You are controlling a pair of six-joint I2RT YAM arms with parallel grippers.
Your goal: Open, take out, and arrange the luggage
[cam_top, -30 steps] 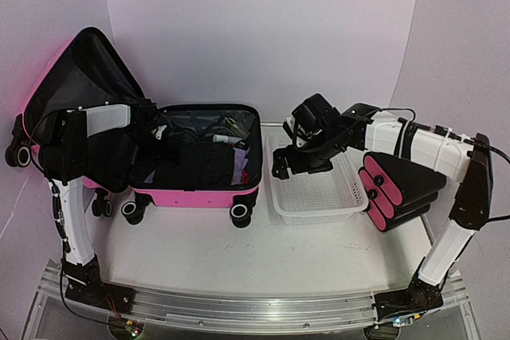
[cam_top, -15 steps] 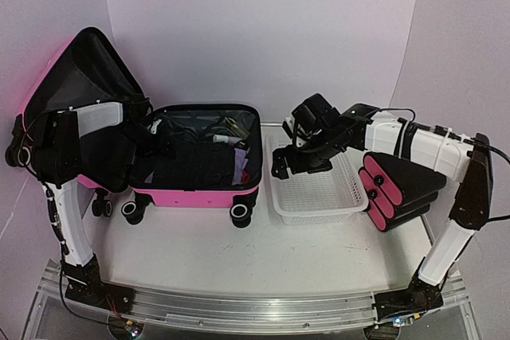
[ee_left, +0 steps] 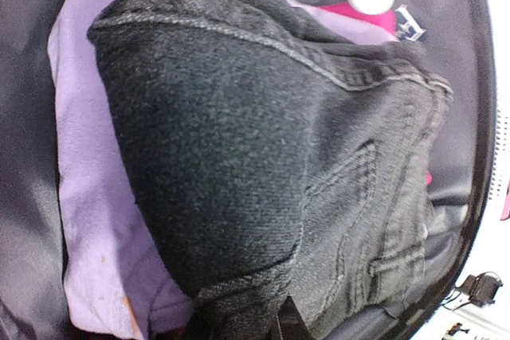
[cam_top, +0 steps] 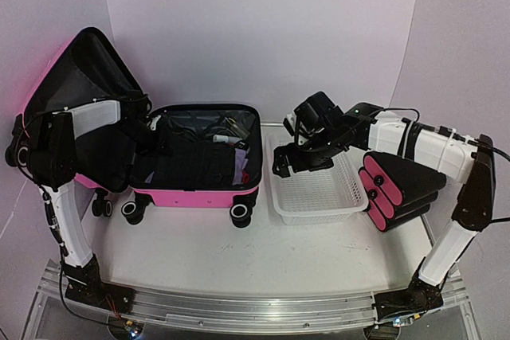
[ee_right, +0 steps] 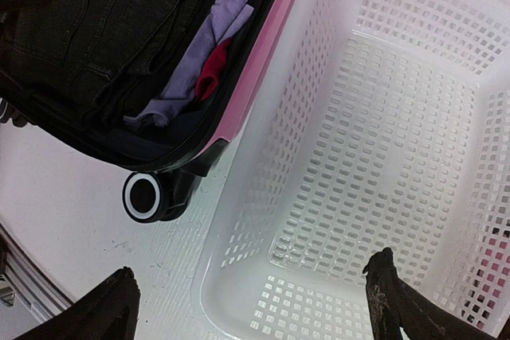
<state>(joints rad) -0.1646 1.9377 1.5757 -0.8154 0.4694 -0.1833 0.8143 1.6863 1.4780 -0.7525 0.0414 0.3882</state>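
Luggage (cam_top: 195, 190) lies open on table (cam_top: 239, 252), L of centre: pink base shell flat on its wheels, black-lined lid (cam_top: 88, 77) propped up at far L. L gripper (cam_top: 158, 138) sits inside base shell, on top of packed clothes. Wrist view shows its jaws nearly together, nipping a raised fold of dark jeans (ee_left: 239, 157), w/ lilac garment (ee_left: 84, 197) underneath. R gripper (ee_right: 251, 300) hangs above white mesh basket (ee_right: 335, 61), jaws wide apart, nothing between them. Basket stands close beside luggage on its R. Stack of black cases (cam_top: 402, 185) w/ pink ends sits R of basket.
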